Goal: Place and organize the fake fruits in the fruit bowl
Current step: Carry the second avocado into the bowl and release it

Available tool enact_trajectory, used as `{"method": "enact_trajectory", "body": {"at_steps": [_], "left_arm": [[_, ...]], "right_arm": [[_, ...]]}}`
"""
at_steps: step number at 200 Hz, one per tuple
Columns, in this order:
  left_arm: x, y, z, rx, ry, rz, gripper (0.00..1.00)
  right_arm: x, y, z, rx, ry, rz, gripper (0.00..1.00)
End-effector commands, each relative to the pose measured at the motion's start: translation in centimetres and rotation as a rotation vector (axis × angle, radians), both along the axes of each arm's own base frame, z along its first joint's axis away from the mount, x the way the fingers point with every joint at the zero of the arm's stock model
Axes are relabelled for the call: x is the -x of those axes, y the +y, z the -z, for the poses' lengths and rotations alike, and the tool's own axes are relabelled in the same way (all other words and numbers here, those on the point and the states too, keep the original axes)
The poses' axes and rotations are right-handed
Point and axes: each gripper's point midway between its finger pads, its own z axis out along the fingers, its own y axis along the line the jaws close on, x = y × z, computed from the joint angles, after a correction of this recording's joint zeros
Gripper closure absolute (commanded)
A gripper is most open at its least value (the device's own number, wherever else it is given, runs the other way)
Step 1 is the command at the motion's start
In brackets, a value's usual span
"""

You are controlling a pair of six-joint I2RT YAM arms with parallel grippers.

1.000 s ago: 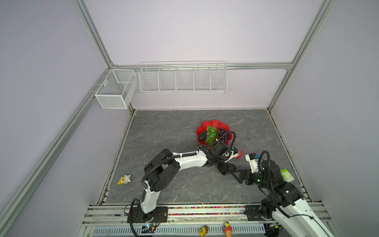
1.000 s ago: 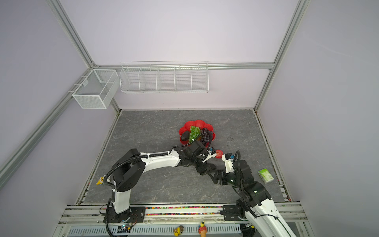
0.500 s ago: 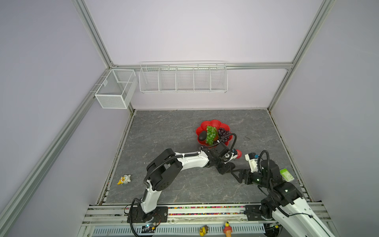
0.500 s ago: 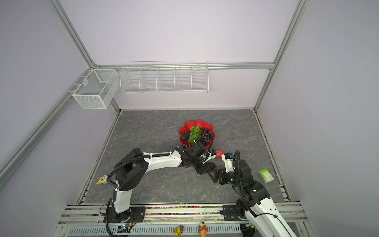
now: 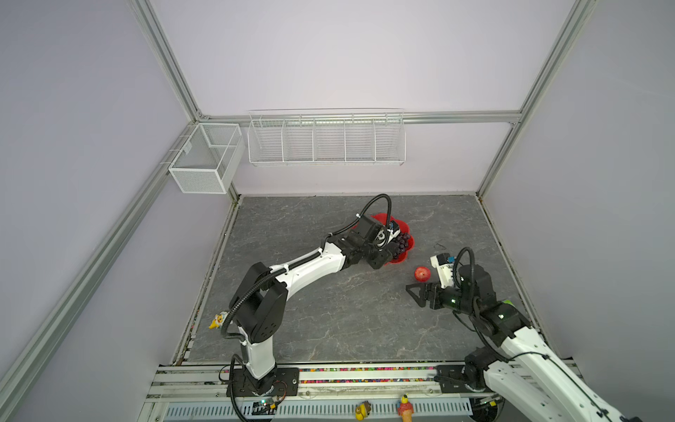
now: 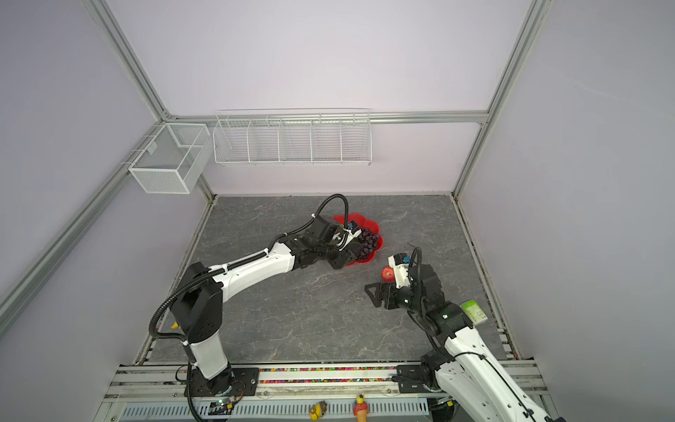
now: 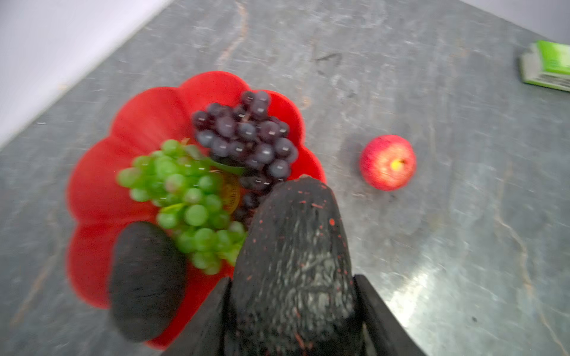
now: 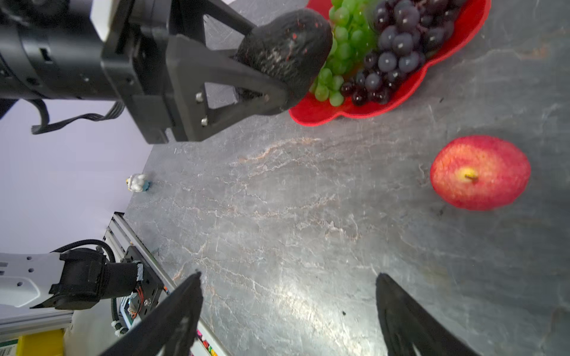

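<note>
The red scalloped fruit bowl [image 7: 148, 123] holds a green grape bunch [image 7: 185, 191], a dark purple grape bunch [image 7: 246, 138] and one blackish avocado [image 7: 145, 277]. My left gripper [image 7: 291, 292] is shut on the second avocado [image 7: 293, 246], which hangs over the bowl's near rim [image 8: 401, 95]. In both top views the left wrist [image 5: 385, 255] covers much of the bowl [image 6: 376, 223]. The red apple [image 5: 422, 273] lies on the floor to the right of the bowl. My right gripper [image 8: 289, 276] stands open and empty close beside the apple [image 8: 479, 172].
A small toy figure [image 5: 216, 321] lies by the left floor edge. A green packet [image 6: 473, 311] sits near the right edge. White wire baskets [image 5: 326, 140] hang on the back wall and in the left corner [image 5: 206, 159].
My left gripper has closed on the avocado and moved back over the bowl, now covering the green grapes in both top views. Apple has not moved; right arm has risen a little and shifted.
</note>
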Motion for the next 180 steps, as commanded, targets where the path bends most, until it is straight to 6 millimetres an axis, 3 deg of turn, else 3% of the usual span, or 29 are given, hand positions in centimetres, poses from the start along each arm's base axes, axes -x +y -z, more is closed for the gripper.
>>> {"method": "enact_trajectory", "body": {"at_steps": [1,32,86,127,180], "left_arm": [[-4.3,2.4,0.6,-0.158,-0.069,-0.12,0.46],[-9.1,4.1,1.2,-0.235,-0.091,-0.202,0.46],[-14.0,5.3,3.6,-0.26,-0.045,-0.227,0.45],[-15.5,4.6,4.4,-0.238,-0.043,-0.243,0.45],[-16.1,3.9,5.6,-0.216,-0.025,-0.25,0.44]], "right_arm": [[-1.6,0.8,-2.6,-0.014,-0.099,-0.028,0.11],[-2.2,1.2,-3.1,-0.016,-0.103,-0.041,0.11],[-1.7,0.8,-2.4,-0.004,-0.095,-0.028,0.11],[-1.5,0.6,-2.4,0.0,-0.092,-0.023,0.11],[-1.4,0.4,-2.5,0.005,-0.092,-0.021,0.11]]}}
